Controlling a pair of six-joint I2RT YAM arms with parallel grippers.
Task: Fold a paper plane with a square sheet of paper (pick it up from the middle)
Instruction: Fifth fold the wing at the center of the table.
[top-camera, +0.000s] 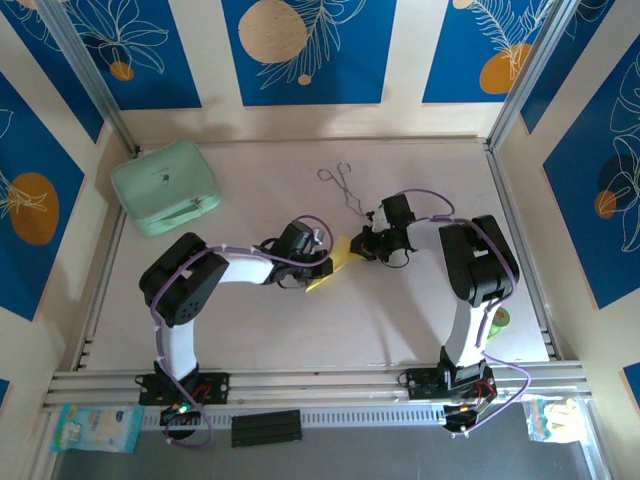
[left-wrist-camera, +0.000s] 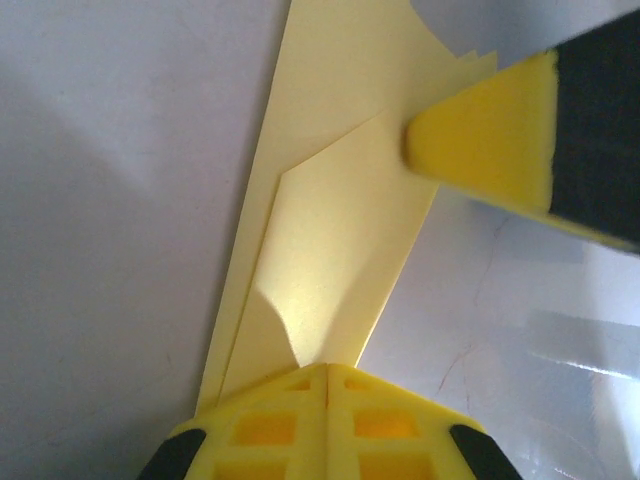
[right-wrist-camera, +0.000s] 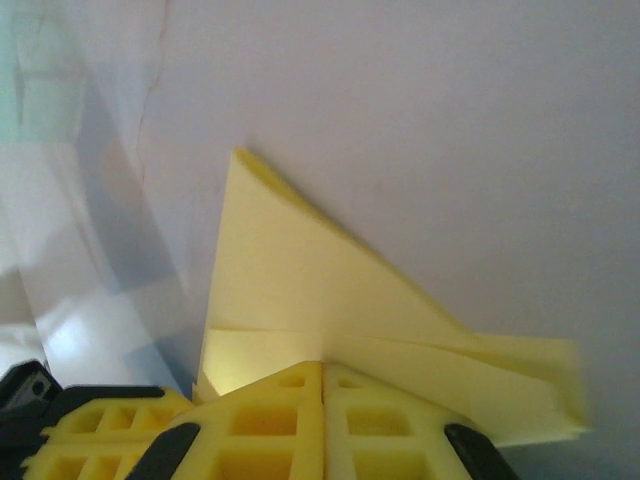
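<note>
The yellow sheet of paper (top-camera: 337, 262) is folded into a pointed, layered wedge like a half-formed paper plane and sits at the table's middle. My left gripper (top-camera: 322, 270) is shut on its lower end. In the left wrist view the paper (left-wrist-camera: 340, 230) runs up from my shut left gripper (left-wrist-camera: 327, 368). A yellow finger of the right gripper (left-wrist-camera: 490, 140) presses on the paper's far end. My right gripper (top-camera: 358, 246) is shut on the upper end. In the right wrist view the wedge (right-wrist-camera: 290, 280) fans out from that gripper (right-wrist-camera: 322, 365).
A mint-green rounded case (top-camera: 166, 186) stands at the back left. Thin metal tongs (top-camera: 345, 185) lie behind the grippers. A small green object (top-camera: 498, 318) sits by the right arm's base. Metal rails border the table (top-camera: 420, 310).
</note>
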